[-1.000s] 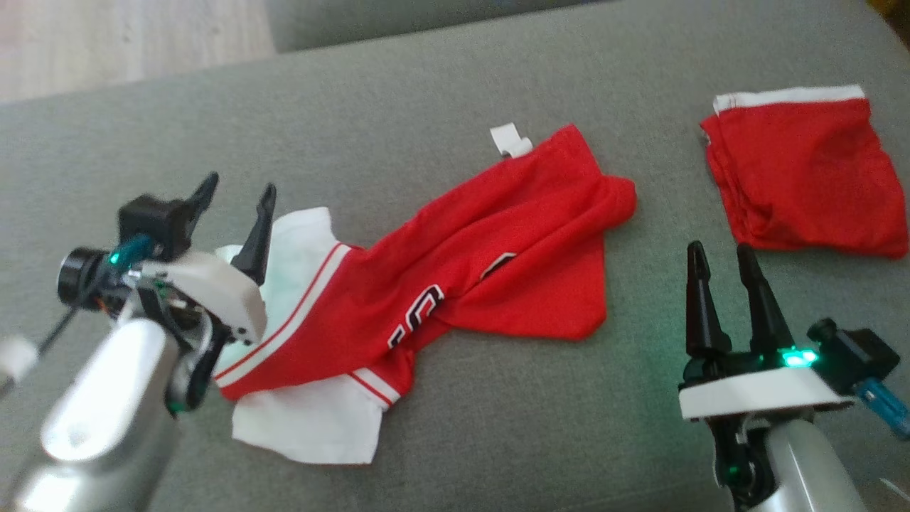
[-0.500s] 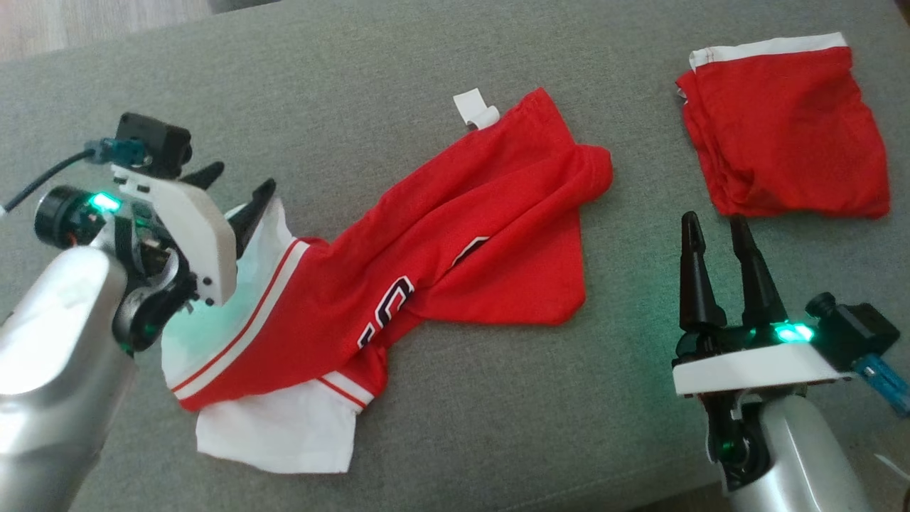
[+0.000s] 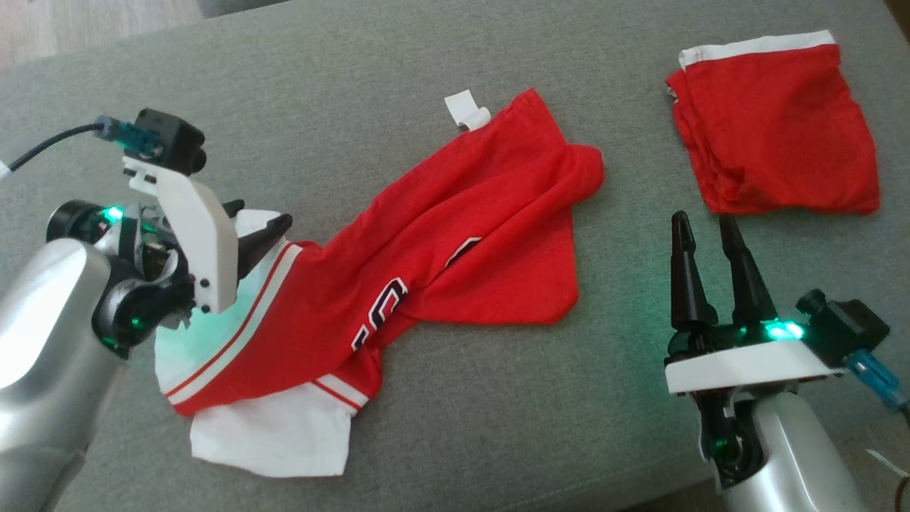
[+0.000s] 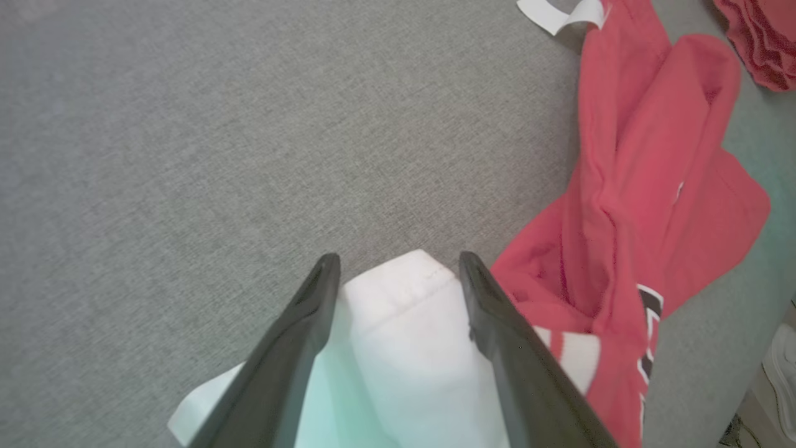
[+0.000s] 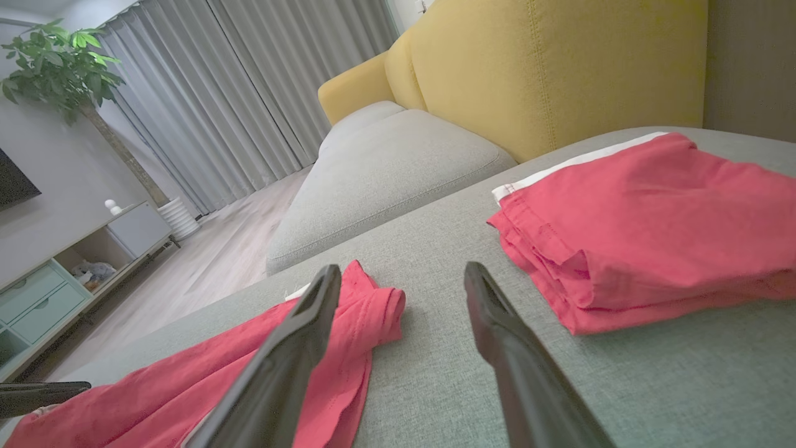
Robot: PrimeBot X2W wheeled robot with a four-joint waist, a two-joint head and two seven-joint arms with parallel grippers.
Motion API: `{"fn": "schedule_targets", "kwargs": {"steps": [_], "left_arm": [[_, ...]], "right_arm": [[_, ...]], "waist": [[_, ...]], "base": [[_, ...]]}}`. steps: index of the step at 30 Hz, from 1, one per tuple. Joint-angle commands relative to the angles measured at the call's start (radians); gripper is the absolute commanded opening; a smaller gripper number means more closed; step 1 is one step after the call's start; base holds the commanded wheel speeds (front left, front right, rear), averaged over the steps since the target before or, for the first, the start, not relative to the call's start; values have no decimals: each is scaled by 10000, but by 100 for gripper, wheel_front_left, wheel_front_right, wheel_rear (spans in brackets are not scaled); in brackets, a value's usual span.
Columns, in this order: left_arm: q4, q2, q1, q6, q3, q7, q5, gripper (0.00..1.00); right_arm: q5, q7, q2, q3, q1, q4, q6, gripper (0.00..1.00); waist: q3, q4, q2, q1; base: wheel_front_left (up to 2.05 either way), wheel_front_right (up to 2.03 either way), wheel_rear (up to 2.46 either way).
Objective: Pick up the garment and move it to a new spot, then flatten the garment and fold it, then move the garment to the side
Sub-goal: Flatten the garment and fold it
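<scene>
The garment (image 3: 462, 235) is a red jersey with white sleeves and dark lettering, lying crumpled and stretched diagonally across the grey cushion (image 3: 426, 57). My left gripper (image 3: 259, 217) is open at its left end, fingers straddling the tip of a white sleeve (image 4: 404, 323) without closing on it; the left wrist view has the gripper (image 4: 399, 258) over that sleeve and the red body (image 4: 647, 186) to the right. My right gripper (image 3: 702, 220) stands open at the lower right, off the garment, with nothing between its fingers (image 5: 286, 348).
A second red cloth (image 3: 775, 128) with a white band lies folded at the far right, also seen as a stack (image 5: 653, 224). A white tag (image 3: 466, 112) sticks out at the jersey's top edge. Yellow sofa back (image 5: 528, 62) rises behind; wooden floor (image 3: 71, 28) lies beyond the cushion.
The camera has shifted. My left gripper has turned from pointing forward to reaching down over the white sleeve. The right gripper has kept its pose.
</scene>
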Motion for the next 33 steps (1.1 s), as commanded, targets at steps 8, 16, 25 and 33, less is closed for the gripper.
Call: {"fn": "schedule_targets", "kwargs": {"steps": [8,16,25,33], "left_arm": [[-891,695,-537,117,66,854,-56,100],[-1222,943,-363,161,-233,1278,7,0],[-1240,1011,-820,147,94,163,525,0],[-730,1055,-1866,470,548,-1723,1896,0]], "right_arm": [[133,-107,-30,264,-204,-153,-7,100],[158,-107,-30,339,-211,-117,-7,100],[167,-107,-30,364,-169,-40,-7,100],[170,-107,-30,473,-164,-69,-7,100]], "waist": [[-132,-111,0,0],[-213,-131,0,0],[-365,-169,0,0],[-368,-326,0,0]], "base": [[0,0,0],[0,0,0],[0,0,0],[0,0,0]]}}
